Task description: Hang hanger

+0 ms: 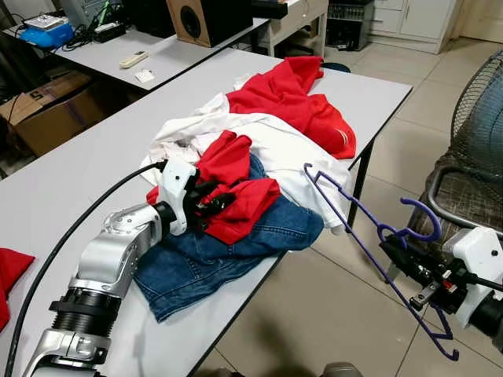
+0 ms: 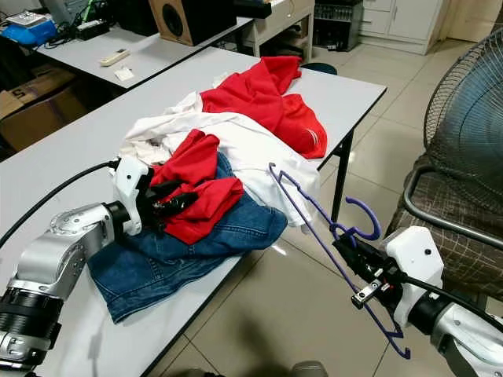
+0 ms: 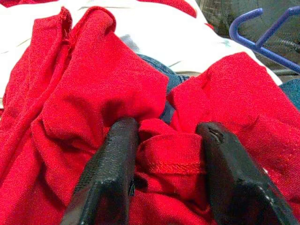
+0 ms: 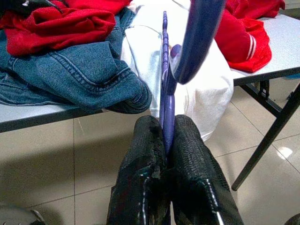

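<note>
Gripping hanger [image 2: 330,228], right claw [image 2: 346,253] off table edge [image 2: 236,271]

Even, bright indoor light, no hard glare. Soft shadow under the table [image 1: 71,181] edge toward 5 o'clock on the floor tiles [image 1: 314,314]. Head views sharp. Wrist views: near black fingers [image 3: 110,183] slightly soft; purple hanger [image 4: 197,33] hook blurred close to lens.

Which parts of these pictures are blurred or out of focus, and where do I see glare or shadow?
Left eye view: sharp, even light, with soft glare on the floor tiles. Right wrist view: the purple hanger near the lens is blurred, and the table casts a shadow on the floor. Left wrist view: the red garment is sharp, the background soft.
</note>
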